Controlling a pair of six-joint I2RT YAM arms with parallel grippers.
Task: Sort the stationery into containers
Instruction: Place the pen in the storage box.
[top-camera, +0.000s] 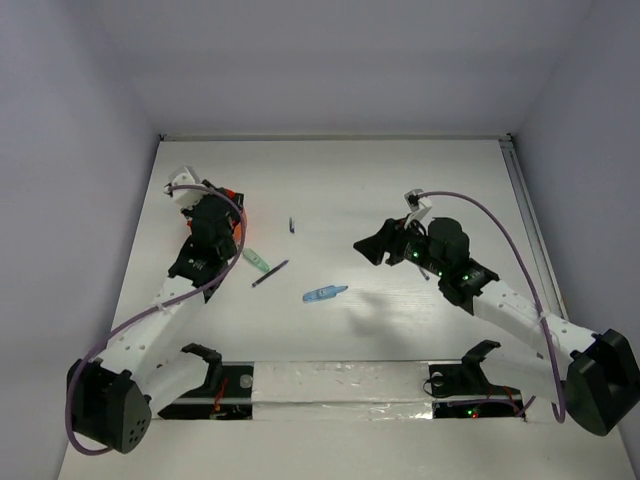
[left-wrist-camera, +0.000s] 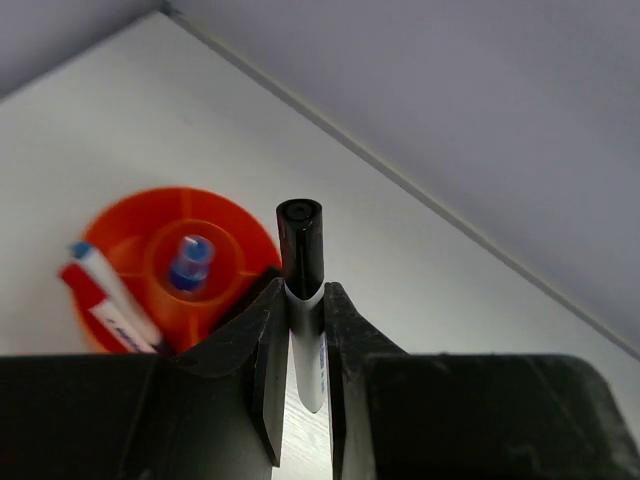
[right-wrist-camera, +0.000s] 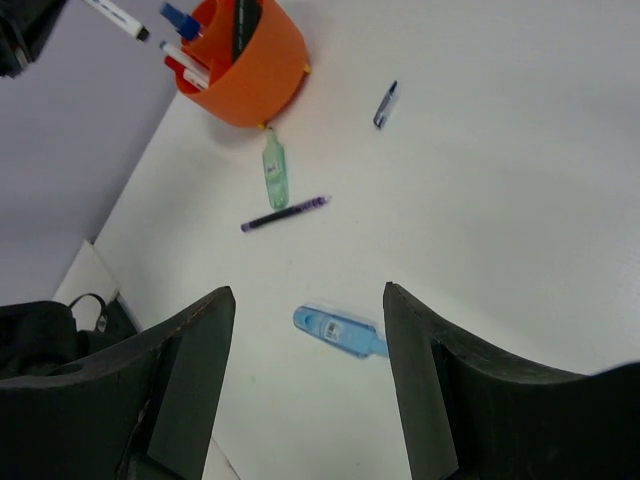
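Note:
My left gripper is shut on a white pen with a black cap, held upright just right of the orange cup. The cup holds a blue-capped bottle and a red-and-white marker. In the top view the left gripper covers most of the cup. My right gripper is open and empty, above a blue marker on the table. A purple pen, a green marker and a small blue pen lie loose between it and the cup.
In the top view the blue marker, purple pen, green marker and small blue pen lie mid-table. Grey walls close the left, back and right. A taped strip runs along the near edge.

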